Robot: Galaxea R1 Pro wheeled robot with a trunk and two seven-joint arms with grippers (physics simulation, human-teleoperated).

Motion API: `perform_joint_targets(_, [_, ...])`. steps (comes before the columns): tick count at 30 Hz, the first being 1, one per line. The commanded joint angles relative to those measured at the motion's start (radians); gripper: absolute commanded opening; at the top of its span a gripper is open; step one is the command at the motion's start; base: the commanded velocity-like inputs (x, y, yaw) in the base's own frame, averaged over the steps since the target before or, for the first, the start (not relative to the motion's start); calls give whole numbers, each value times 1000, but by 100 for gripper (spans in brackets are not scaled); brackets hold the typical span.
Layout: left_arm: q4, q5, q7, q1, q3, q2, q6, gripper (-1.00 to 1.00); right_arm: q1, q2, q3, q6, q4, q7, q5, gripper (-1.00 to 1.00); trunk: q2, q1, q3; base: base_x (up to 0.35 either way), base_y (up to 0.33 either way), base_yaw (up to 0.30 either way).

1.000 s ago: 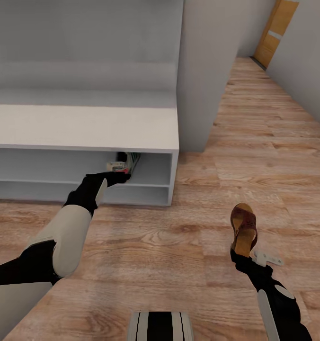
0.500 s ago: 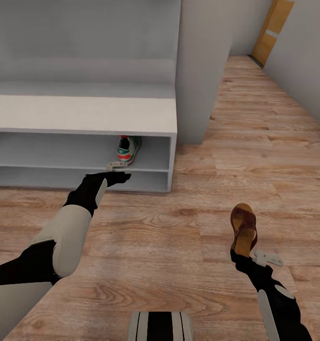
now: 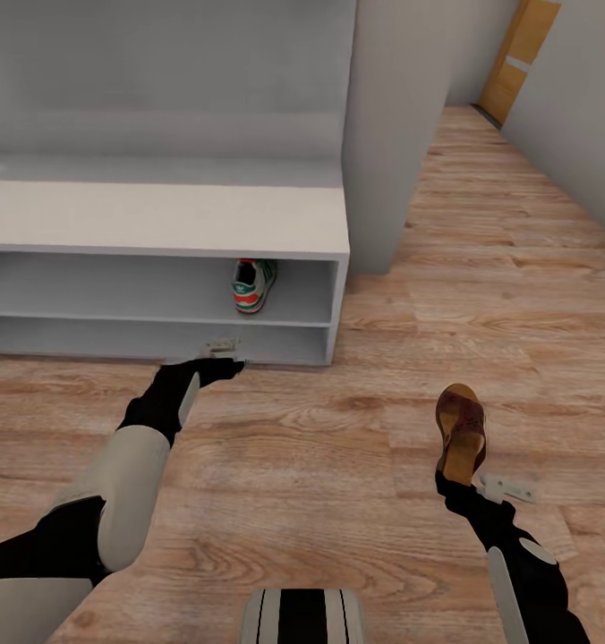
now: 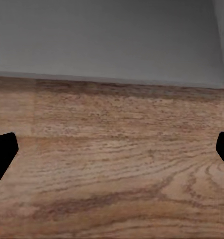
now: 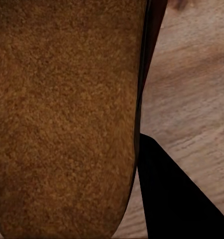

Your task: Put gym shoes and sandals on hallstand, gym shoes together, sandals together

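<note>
The cream-white low sneaker with green stripes and a red-orange heel tab (image 3: 253, 284) sits in the upper open slot of the wide pale grey-white low bench rack (image 3: 159, 219), heel facing out, long axis running front to back into the shelf. The left gripper (image 3: 222, 348) hangs just in front of the rack's bottom edge with its fingers (image 4: 1, 154) spread wide and nothing between them, light wood-grain plank floor (image 3: 338, 465) below; from it the sneaker lies at about one o'clock, up and inward. Over on the right, the right gripper (image 3: 459, 474) is clenched on the dark brown strap sandal with its tan footbed (image 3: 460, 429), the sandal's long axis pointing roughly at twelve o'clock, toe away from the robot. From that sandal the rack's open slots lie at about ten o'clock, so the right arm, already loaded, looks like the one to go next. No readable brand, label or writing on either shoe.
</note>
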Motion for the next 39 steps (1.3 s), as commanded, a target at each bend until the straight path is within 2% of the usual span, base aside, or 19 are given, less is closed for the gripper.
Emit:
perform_joint_targets(1, [-24,-10,-15,22,8,-1,4,100,0,1,-1,5,-2,-8,-14,-100,0,0,-1,20,303,0])
perform_joint_targets(3, [-72,-10,-38,61,8,0,4,100,0,1,-1,5,-2,-8,-14,-100,0,0,-1,13,311,0])
perform_joint_targets(6, [-185,-9,-135,134,8,1,4,100,0,1,0,5,-2,-8,-13,-100,0,0,-1,36,330,0])
perform_joint_targets(9, [-352,-9,-303,244,20,2,4,100,0,2,1,5,-2,-8,-14,-100,0,0,-1,76,340,0])
perform_joint_targets(10, [-382,-9,-329,264,29,2,4,100,0,2,1,4,-2,-8,-14,-100,0,0,-1,96,342,0])
perform_joint_targets(12, [-502,-9,-431,333,88,2,4,100,0,3,1,4,-2,-8,-14,-100,0,0,-1,110,343,0])
perform_joint_targets(13, [-560,-9,-486,359,123,2,4,100,0,3,2,4,-2,-8,-14,-100,0,0,-1,119,344,0])
perform_joint_targets(14, [-587,-9,-515,369,141,2,4,100,0,4,2,4,-2,-8,-14,-100,0,0,-1,120,344,0])
perform_joint_targets(16, [-673,-10,-646,403,219,3,4,100,0,4,3,3,-2,-9,-13,-100,0,0,-1,126,344,0])
perform_joint_targets(17, [-712,-10,-747,419,284,3,4,100,0,4,3,3,-2,-9,-13,-100,0,0,-1,140,344,0])
perform_joint_targets(18, [-730,-11,-808,427,328,3,4,100,0,4,2,3,-2,-9,-13,-100,0,0,-1,145,345,0])
perform_joint_targets(19, [-736,-11,-835,429,350,3,5,100,0,4,1,3,-2,-9,-13,-100,0,0,-1,146,345,0])
perform_joint_targets(21, [-753,-12,-915,436,432,3,5,100,0,3,-2,3,-2,-8,-13,-100,0,0,-1,150,345,0])
perform_joint_targets(23, [-760,-12,-950,446,494,3,5,100,0,3,-4,3,-2,-9,-13,-100,0,0,-1,154,344,0])
perform_joint_targets(27, [-763,-11,-970,483,534,4,5,100,0,3,-6,3,-2,-10,-13,-100,0,0,-1,159,344,0])
perform_joint_targets(31, [-763,-12,-977,526,545,3,5,100,0,4,-4,3,-2,-11,-13,-100,0,0,-1,161,343,0])
perform_joint_targets(39, [-759,-11,-978,546,541,3,5,100,0,4,-2,3,-2,-13,-13,-100,0,0,-1,172,335,0])
